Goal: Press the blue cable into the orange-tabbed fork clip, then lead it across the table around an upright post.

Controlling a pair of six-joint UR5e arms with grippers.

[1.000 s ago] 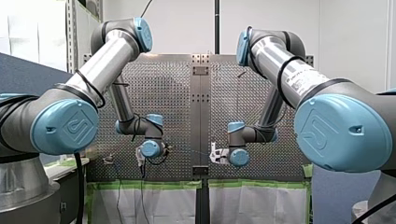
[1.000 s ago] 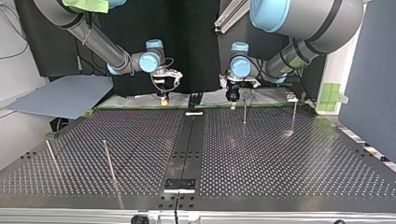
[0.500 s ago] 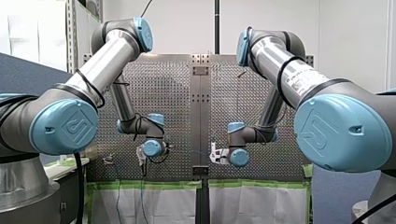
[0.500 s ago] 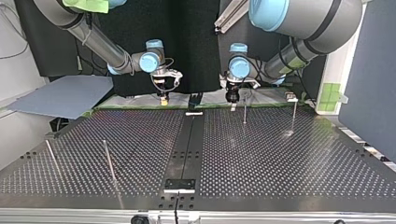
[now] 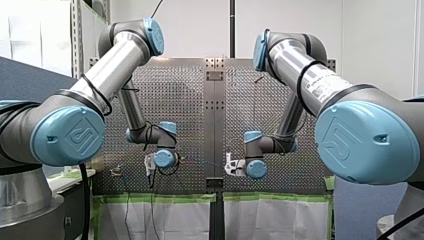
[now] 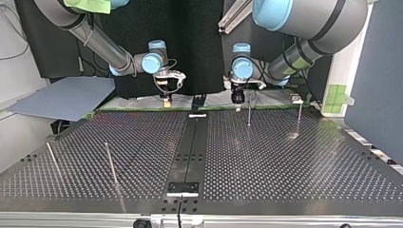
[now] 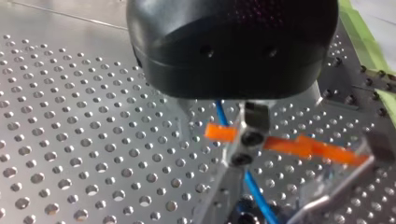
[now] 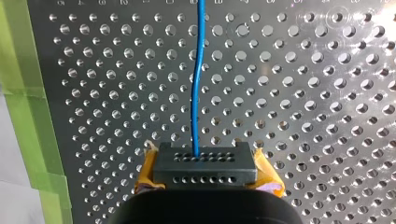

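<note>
Over the table (image 6: 285, 161), my left arm (image 5: 117, 62) had crept slightly toward the middle in the last second, while my right arm (image 5: 300, 70) had not moved. My left gripper (image 7: 239, 156) hung low at the clip (image 7: 322, 151), its metal fingers seemingly pressed together on the cable, though that wrist view was blurred. My right gripper (image 8: 205, 161) pinched the cable between yellow pads, with the line running straight out ahead. The cable lay between the orange tabs, so I judged the pressing-in was under way; the post (image 6: 249, 114) was not yet rounded.
</note>
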